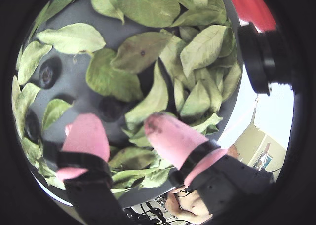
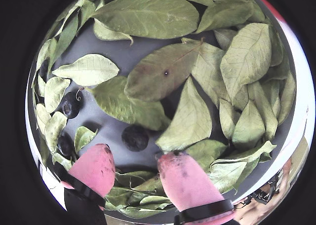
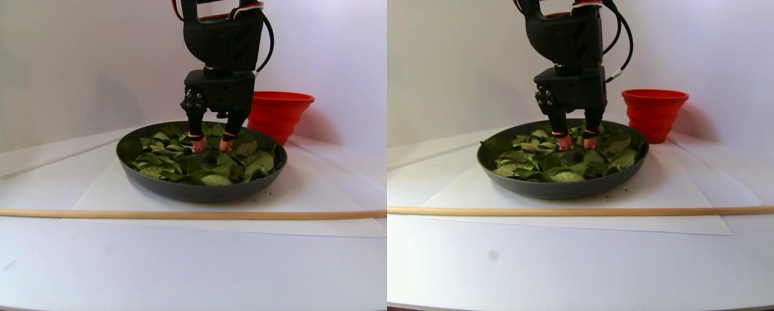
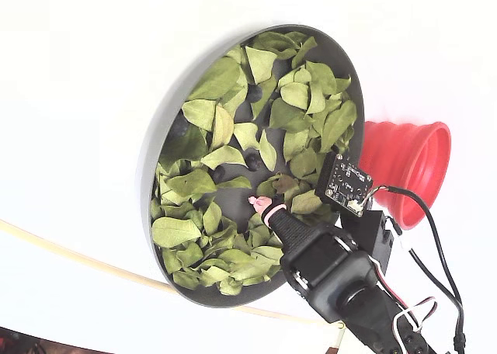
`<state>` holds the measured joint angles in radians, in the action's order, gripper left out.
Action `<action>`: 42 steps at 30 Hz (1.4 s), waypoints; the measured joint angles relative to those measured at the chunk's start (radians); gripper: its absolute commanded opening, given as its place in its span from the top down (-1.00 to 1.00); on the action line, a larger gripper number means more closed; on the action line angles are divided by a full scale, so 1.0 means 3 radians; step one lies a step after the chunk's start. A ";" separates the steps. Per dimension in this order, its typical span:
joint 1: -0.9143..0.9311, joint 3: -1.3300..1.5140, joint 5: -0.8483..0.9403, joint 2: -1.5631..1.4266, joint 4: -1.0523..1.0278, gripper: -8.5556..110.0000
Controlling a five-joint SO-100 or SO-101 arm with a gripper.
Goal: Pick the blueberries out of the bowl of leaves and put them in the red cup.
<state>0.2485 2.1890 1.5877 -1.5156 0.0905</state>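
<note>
The dark grey bowl (image 4: 152,156) is full of green leaves (image 2: 148,13). In both wrist views my gripper (image 1: 118,121) (image 2: 133,155) is open and low over the bowl floor. Its pink fingertips (image 2: 94,168) stand either side of one blueberry (image 2: 135,137) (image 1: 112,108), which lies just beyond them on bare grey floor. Nothing is gripped. Two more blueberries (image 2: 71,105) (image 2: 65,144) lie to the left among leaves. In the fixed view, other berries (image 4: 252,161) show mid-bowl. The red cup (image 4: 411,168) (image 3: 280,113) stands outside the bowl beside the arm.
The bowl rests on a white paper sheet (image 3: 102,191) on a white table. A thin wooden stick (image 3: 166,214) runs across the table in front of the bowl. A pale wall stands behind. A black camera module (image 4: 345,185) juts from the wrist over the bowl's rim.
</note>
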 measured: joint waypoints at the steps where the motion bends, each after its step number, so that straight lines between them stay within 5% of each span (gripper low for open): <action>1: 0.0000 -0.0005 0.0000 0.0015 0.0015 0.57; 42: -0.0036 -0.0138 -0.0164 0.0348 0.0302 0.59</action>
<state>0.2378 2.1476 1.5386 -1.4113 0.1810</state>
